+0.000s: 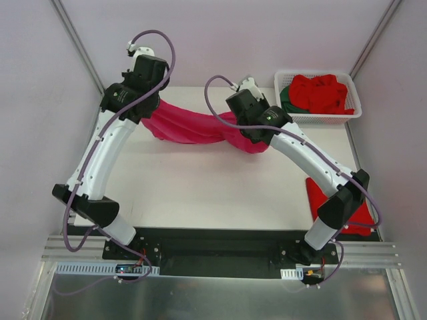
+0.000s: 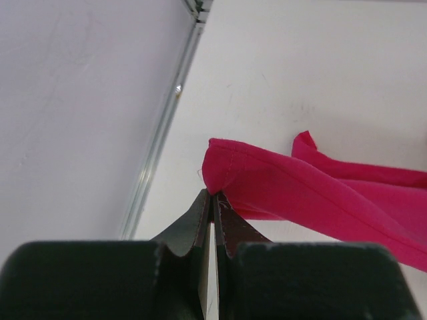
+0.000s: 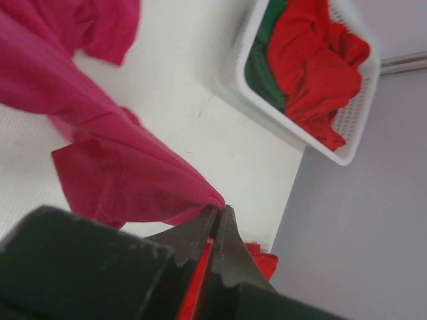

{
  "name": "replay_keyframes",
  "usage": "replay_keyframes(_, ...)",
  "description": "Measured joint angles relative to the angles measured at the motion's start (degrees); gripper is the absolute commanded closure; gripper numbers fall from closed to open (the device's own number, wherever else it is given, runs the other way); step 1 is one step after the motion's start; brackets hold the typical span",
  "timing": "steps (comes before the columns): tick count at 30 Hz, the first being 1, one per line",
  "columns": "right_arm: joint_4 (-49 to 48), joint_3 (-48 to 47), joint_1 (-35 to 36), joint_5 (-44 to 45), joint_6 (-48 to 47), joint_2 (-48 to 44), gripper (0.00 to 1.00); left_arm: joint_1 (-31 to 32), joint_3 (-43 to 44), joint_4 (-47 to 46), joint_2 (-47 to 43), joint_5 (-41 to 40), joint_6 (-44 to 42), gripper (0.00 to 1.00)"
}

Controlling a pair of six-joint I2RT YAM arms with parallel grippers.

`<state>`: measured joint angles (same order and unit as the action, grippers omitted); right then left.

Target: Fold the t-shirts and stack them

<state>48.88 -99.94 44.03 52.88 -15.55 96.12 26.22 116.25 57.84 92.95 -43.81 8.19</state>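
You're spreading: left gripper and right gripper pinch the magenta t-shirt (twelve o'clock); next, lay it flat.

A matte white table with faint scuffs fills the middle of the top view. Pale lilac-grey panels box it in: a back wall at 12 o'clock, a left wall at 9 o'clock and a right wall at 3 o'clock. Where the panels meet, a left strut of thin aluminium rises at 11 o'clock and a right strut at 1 o'clock. At 6 o'clock a black plate lies along the table's near edge beside a slotted aluminium rail, and below them a brushed metal sheet dully reflects the soft, even light.
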Motion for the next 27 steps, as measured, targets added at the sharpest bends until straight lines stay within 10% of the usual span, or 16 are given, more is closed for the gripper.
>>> replay_keyframes(27, -41.88, -14.97, -1.95, 15.93, -41.03, -5.11, 0.99, 5.22, -1.05, -7.34, -6.21, -16.00, -6.10, 1.00)
